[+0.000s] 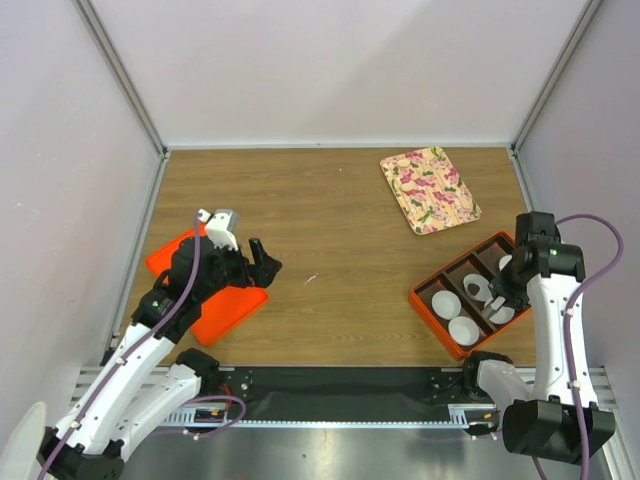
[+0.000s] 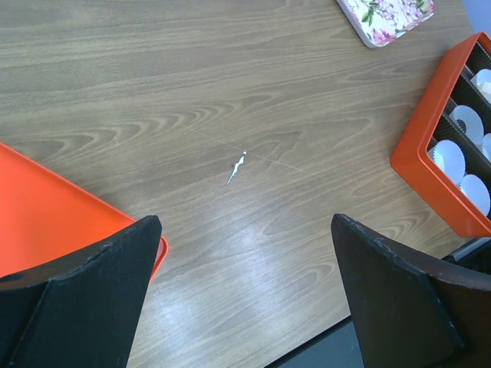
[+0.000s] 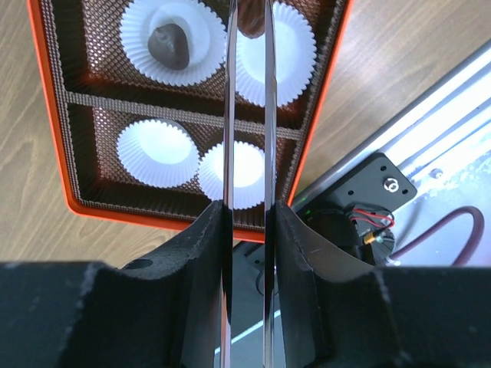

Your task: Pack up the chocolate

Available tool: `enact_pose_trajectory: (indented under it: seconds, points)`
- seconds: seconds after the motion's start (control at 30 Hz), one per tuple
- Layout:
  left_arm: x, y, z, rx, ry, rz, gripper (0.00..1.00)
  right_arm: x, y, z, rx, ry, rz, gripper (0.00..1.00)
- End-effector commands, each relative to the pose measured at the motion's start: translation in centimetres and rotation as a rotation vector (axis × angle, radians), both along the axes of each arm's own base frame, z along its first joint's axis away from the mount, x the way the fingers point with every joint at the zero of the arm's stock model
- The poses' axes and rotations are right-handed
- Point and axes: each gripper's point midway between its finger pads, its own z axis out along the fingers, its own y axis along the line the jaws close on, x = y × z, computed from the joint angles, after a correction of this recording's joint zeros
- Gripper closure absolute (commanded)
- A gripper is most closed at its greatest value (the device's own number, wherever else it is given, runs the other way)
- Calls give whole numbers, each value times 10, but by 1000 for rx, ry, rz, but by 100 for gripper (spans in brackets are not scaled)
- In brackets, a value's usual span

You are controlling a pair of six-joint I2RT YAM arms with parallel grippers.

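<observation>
The right end effector [image 3: 249,211] is drawn narrow, its fingers pressed onto a pair of thin metal tweezers [image 3: 249,115] that reach out over the orange compartment box [image 1: 431,320]. At the tweezer tips is one piece of chocolate [image 3: 252,21], above a white paper cup [image 3: 288,57] in the box's second compartment from its near end. A second piece [image 3: 169,42] lies in the neighbouring cup of that compartment. The near-end compartment holds two empty cups [image 3: 157,149].

The chocolate looks light and stiff, but smooth and rounded, so it would probably slide between flat blades and mark under hard pressure. A gentle pinch across its widest part seems safest.

The tweezer tips and the top of the piece are cut off by the frame edge, so I cannot tell whether it is pinched or already resting in the cup. From overhead the right arm covers much of the box. The left end effector [image 2: 245,307] is spread wide and holds nothing. It is over the worktop [image 2: 230,77], well apart from the box, beside an orange tray [image 2: 46,215].
</observation>
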Motion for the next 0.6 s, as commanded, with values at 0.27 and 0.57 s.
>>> enact_pose_trajectory:
  seconds: [0.27, 0.57]
  points:
    - [-3, -6, 14, -37, -49, -32, 0, -25, -1, 4, -29, -19, -77, 68]
    - [-7, -8, 18, -45, -67, -43, 0, -42, 8, -2, 4, -27, -100, 67]
